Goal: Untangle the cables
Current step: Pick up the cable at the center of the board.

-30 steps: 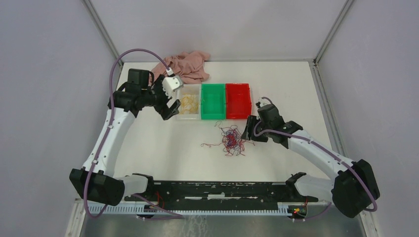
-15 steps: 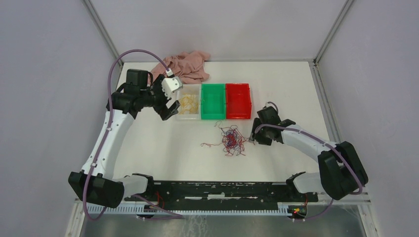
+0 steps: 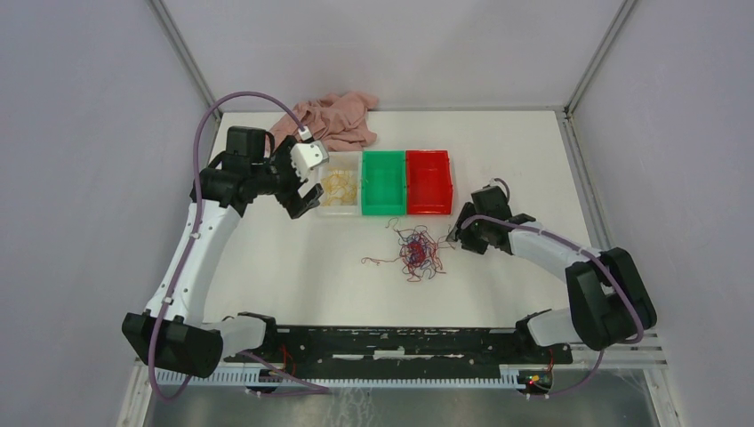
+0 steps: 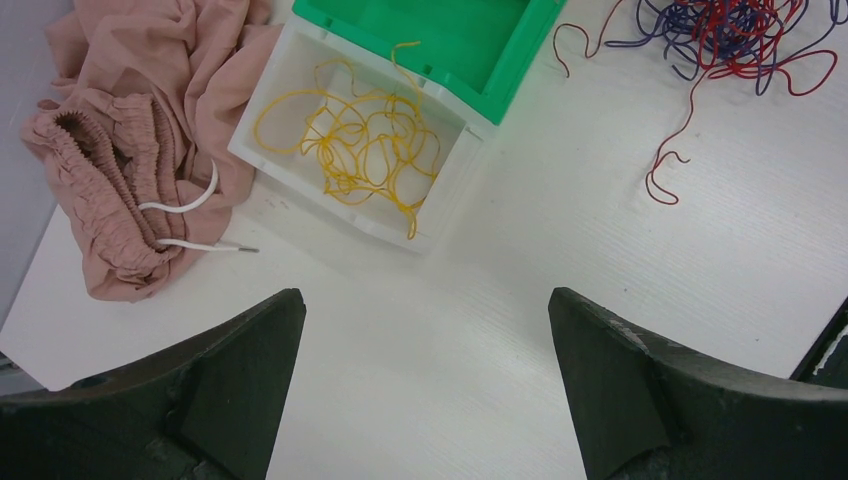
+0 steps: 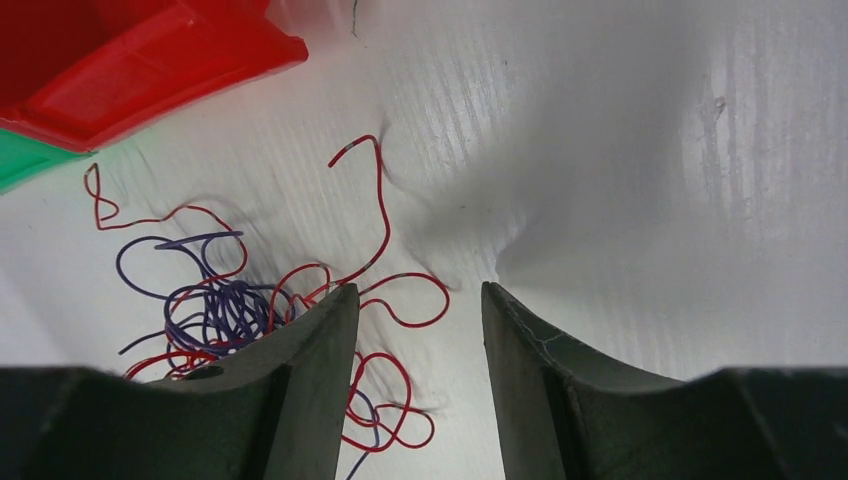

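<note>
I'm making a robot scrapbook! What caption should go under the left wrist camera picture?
Open left claw facing yellow cables in a white bin, between a pink garment and a green bin.

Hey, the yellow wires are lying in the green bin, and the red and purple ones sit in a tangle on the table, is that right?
Not quite: the yellow wires lie in the white bin, right beside the green bin, as the left wrist view shows. The rest holds: the red and purple tangle sits on the table.
</note>
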Tool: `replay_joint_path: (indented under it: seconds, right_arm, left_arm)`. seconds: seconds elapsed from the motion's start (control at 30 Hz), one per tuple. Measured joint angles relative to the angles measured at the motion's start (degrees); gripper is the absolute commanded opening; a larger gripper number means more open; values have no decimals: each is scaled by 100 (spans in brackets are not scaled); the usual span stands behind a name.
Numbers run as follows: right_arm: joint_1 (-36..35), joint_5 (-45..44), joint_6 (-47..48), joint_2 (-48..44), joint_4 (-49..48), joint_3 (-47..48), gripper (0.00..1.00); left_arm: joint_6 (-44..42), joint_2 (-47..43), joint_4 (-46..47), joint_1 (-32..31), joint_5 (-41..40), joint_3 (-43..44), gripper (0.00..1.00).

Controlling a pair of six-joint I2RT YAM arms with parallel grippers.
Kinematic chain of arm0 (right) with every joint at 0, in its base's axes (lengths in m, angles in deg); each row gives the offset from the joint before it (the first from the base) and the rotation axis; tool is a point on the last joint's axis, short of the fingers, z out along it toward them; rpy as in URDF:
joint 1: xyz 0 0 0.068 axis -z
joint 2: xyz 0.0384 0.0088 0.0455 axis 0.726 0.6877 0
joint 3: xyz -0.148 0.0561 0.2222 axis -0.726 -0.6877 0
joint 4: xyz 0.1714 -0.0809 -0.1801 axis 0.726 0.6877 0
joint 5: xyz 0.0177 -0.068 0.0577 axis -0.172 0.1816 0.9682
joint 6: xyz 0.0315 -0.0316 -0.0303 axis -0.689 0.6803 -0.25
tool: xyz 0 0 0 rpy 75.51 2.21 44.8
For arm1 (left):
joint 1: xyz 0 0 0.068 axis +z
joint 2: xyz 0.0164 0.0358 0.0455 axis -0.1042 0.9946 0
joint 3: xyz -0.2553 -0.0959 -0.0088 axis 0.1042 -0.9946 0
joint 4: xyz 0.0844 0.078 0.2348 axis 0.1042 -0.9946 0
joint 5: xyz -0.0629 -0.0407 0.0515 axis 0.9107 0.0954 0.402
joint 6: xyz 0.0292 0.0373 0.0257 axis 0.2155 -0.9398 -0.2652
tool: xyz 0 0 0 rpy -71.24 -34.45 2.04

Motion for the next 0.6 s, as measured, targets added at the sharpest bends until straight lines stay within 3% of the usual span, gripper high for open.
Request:
replay_joint_path:
  seconds: [0.3, 0.6]
  right_arm:
    - [98, 44, -105, -723, 87, -35, 51]
    - [98, 136, -361, 0, 326, 92, 45]
  left_arm:
    - [-79, -2, -81, 0, 0, 0, 99]
    - [-90, -2, -118, 0, 0, 0, 99]
